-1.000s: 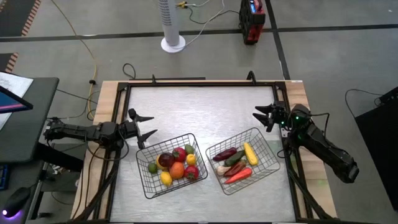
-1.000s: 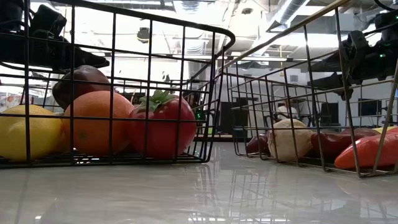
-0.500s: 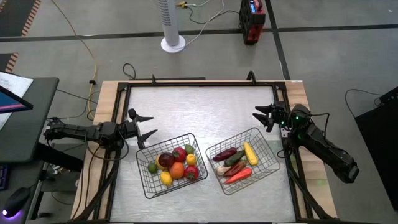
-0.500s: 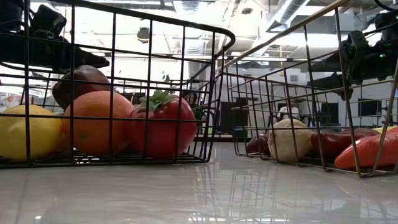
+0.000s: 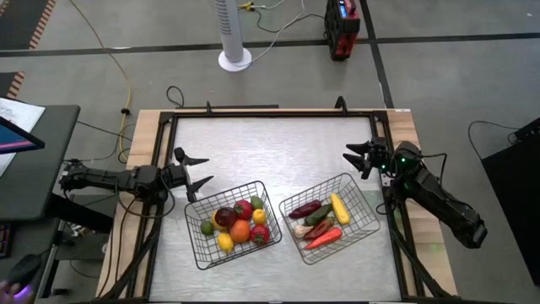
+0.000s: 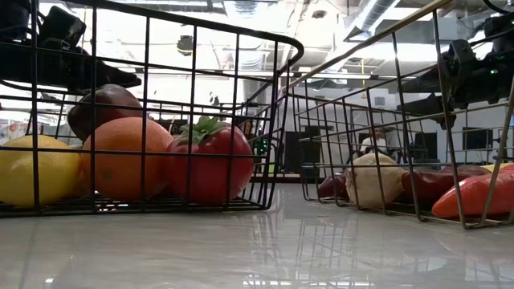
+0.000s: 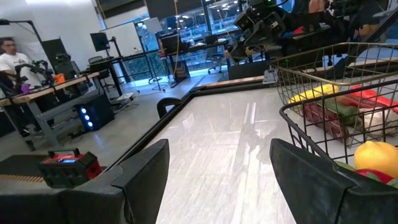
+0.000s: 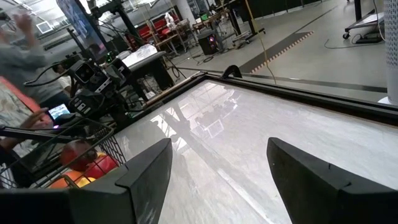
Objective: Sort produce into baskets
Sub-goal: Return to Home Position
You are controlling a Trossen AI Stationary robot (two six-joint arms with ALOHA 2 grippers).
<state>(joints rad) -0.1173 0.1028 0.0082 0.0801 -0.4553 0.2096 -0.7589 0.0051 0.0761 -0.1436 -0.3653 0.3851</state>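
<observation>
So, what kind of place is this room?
Probably a robotics lab or workshop: workbenches with electronics, exposed ceiling ducts, and cables trailing across a bare floor.

We find the far half of the table open; in the near half the black basket and the gold basket stand with only a narrow gap between them.

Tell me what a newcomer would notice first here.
Two wire baskets sit side by side on the table, low in the high view. The left basket is heaped with round fruit, and the right basket holds mostly long vegetables. The left gripper and right gripper hover open and empty near the table's sides, clear of both baskets.
</observation>
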